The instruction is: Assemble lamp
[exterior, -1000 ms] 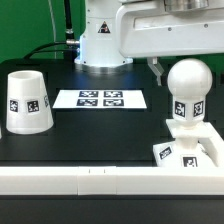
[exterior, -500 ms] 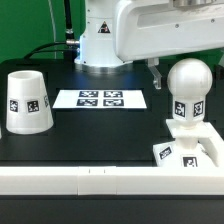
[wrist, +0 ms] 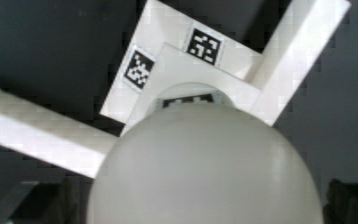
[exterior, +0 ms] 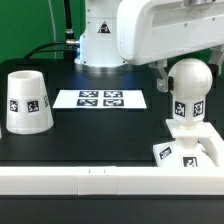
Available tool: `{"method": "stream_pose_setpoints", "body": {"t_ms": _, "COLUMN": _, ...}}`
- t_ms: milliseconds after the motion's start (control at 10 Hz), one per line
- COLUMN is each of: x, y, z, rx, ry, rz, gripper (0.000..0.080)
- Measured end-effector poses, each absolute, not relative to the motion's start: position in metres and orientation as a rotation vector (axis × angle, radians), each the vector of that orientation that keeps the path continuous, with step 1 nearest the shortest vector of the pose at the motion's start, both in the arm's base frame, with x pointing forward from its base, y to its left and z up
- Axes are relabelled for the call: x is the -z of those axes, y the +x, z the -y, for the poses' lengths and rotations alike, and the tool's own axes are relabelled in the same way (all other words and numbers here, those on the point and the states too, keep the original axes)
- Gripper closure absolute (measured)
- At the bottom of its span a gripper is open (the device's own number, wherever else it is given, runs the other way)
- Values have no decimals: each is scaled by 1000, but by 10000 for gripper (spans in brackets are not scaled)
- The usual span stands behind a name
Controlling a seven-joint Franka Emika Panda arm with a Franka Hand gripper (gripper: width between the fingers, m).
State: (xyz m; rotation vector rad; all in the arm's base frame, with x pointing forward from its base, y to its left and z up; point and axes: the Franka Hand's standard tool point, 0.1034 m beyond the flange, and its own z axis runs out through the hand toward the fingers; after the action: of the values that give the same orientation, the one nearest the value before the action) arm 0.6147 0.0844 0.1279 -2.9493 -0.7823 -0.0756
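The round bulb stands upright on its tagged stem on the flat square base at the exterior view's right. The tapered shade stands alone at the exterior view's left. One dark finger hangs just beside the bulb's left side; the other is partly visible behind its right side. In the wrist view my gripper straddles the bulb, with dark fingers at both sides and narrow gaps between them and the bulb. It looks open. The base with two tags lies beyond the bulb.
The marker board lies flat at the middle of the black table. A white rail runs along the front edge and turns up beside the base. The robot's white pedestal stands at the back.
The arm has barely shifted sideways. One finger is still beside the bulb's left shoulder. The lamp parts have not moved.
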Motion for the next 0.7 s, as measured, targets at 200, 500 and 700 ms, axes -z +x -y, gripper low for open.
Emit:
{"method": "stream_pose_setpoints", "body": {"t_ms": 200, "x": -127, "y": 616, "z": -85, "rx": 92, "ry": -2897, "rz": 1073, "gripper": 101}}
{"method": "stream_pose_setpoints", "body": {"t_ms": 500, "x": -128, "y": 617, "z": -86, "rx": 91, "ry": -2741, "rz": 1503, "gripper": 101}}
{"method": "stream_pose_setpoints", "body": {"t_ms": 700, "x": -127, "y": 618, "z": -88, "rx": 84, "ry": -2627, "rz": 1719, "gripper": 101}}
